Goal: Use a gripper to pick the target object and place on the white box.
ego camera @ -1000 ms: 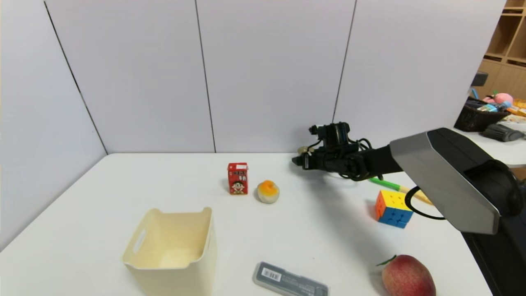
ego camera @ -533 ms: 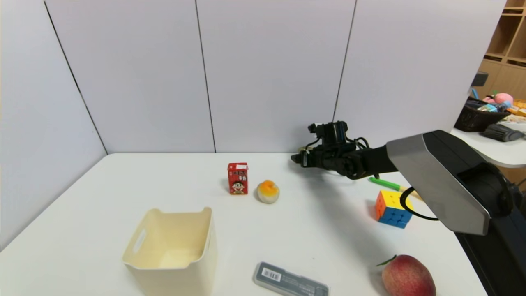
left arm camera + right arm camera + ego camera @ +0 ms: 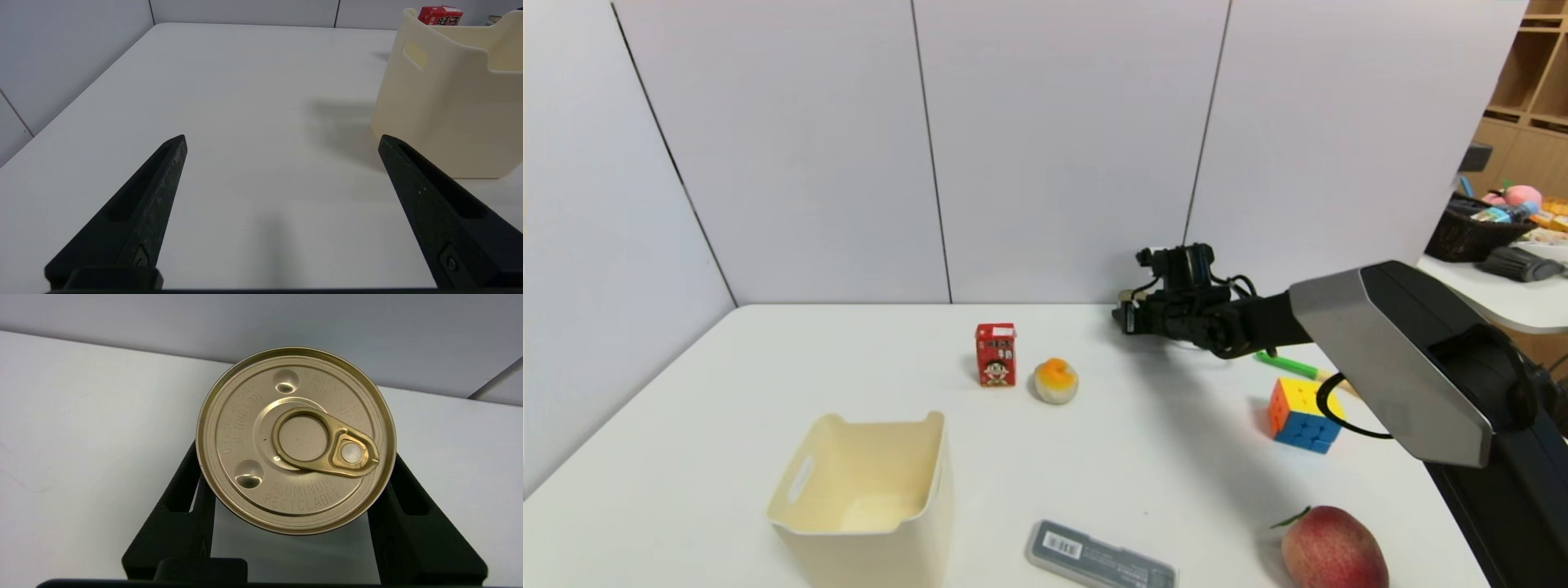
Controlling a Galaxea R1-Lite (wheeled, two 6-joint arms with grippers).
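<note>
The target object, a small tin can with a gold pull-ring lid (image 3: 296, 440), sits between the black fingers (image 3: 179, 522) of my right gripper (image 3: 295, 457), which is shut on its sides. In the head view that gripper (image 3: 1125, 317) is at the far side of the table near the wall, with only a bit of the can (image 3: 1125, 296) showing. The cream-white box (image 3: 866, 555) stands open-topped at the front left. My left gripper (image 3: 282, 139) hangs open and holds nothing, over bare table beside the white box (image 3: 441, 114).
A red drink carton (image 3: 996, 354) and an orange-topped round thing (image 3: 1055, 380) stand mid-table. A colour cube (image 3: 1303, 413), a green pen (image 3: 1286, 365) and a reddish fruit (image 3: 1333, 547) lie to the right. A flat grey case (image 3: 1101, 555) lies at the front.
The right gripper's fingers have shut on the can. Its hand has shifted slightly to the left. Nothing else on the table has moved.
</note>
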